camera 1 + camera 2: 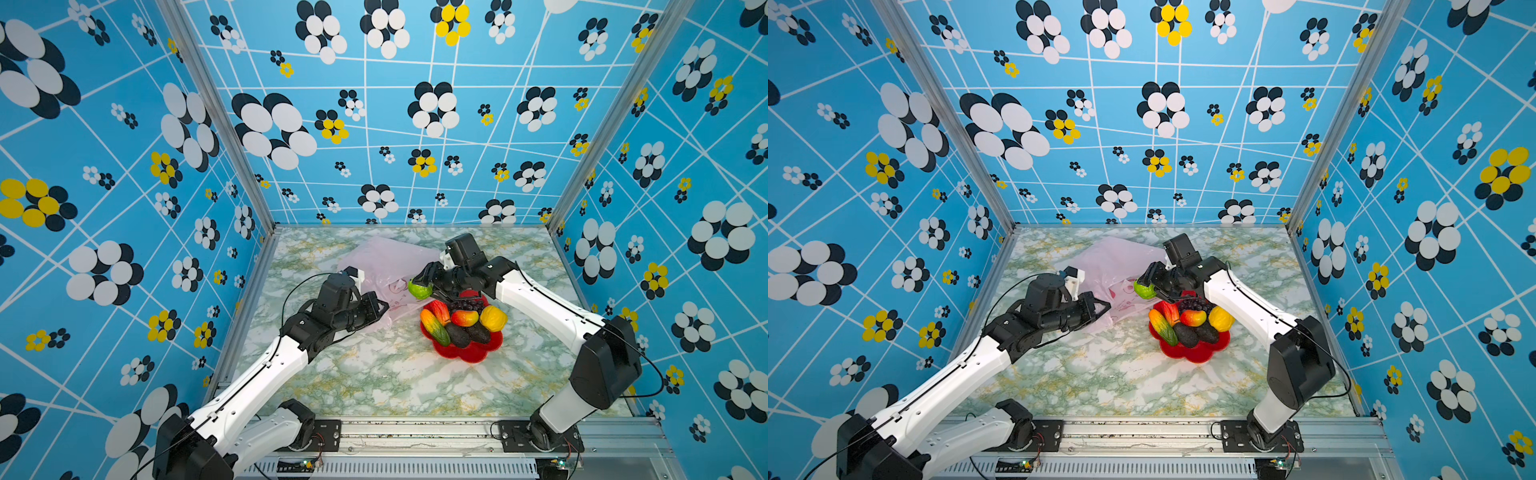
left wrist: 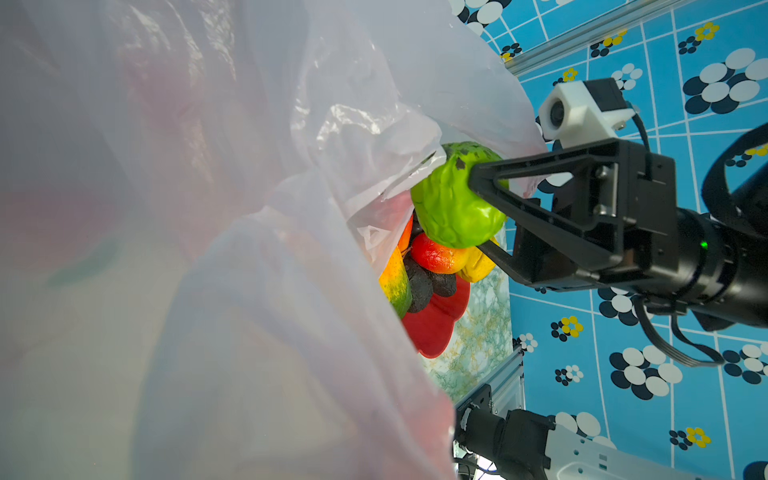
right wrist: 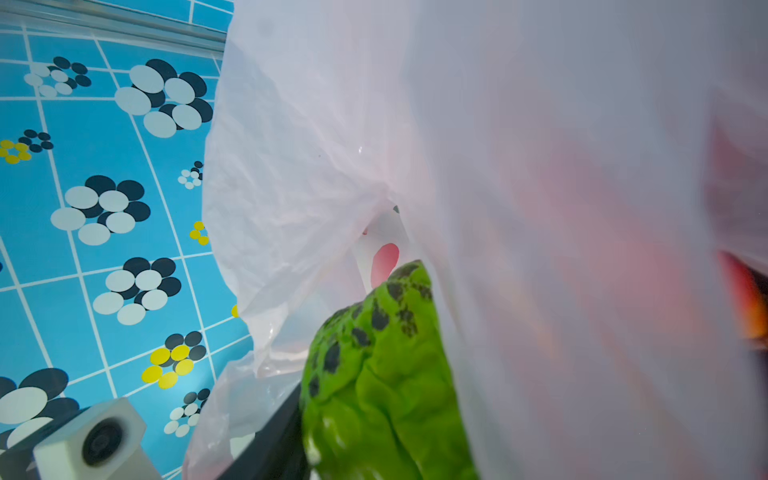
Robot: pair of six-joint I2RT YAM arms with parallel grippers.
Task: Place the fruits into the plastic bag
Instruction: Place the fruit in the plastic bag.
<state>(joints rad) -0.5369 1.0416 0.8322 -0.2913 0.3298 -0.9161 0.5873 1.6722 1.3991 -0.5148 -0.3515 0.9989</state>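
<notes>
Right claw (image 2: pixel 478 212) is clamped on the green ball (image 2: pixel 449 208) at the mouth of the bag (image 1: pixel 382 257). Left claw (image 1: pixel 385 307) is pinched together on its edge. Let go here, the ball may hit the limp rim and roll back toward the plate (image 1: pixel 469 353).

Red flower-shaped plate (image 1: pixel 469 353): lies flat on the tabletop close to the right gripper (image 1: pixel 420 286), on the gripper's right and nearer the arm bases; its scalloped rim also shows in the left wrist view (image 2: pixel 436 328). Green-and-white marbled tabletop (image 1: pixel 374 374): beneath the gripper. Blue wallpaper with black, white and yellow flowers (image 1: pixel 415 124): behind and to both sides of it. Aluminium corner post (image 1: pixel 227 137): far to its left. Aluminium front rail (image 1: pixel 415 432): well apart, at the arm bases.
</notes>
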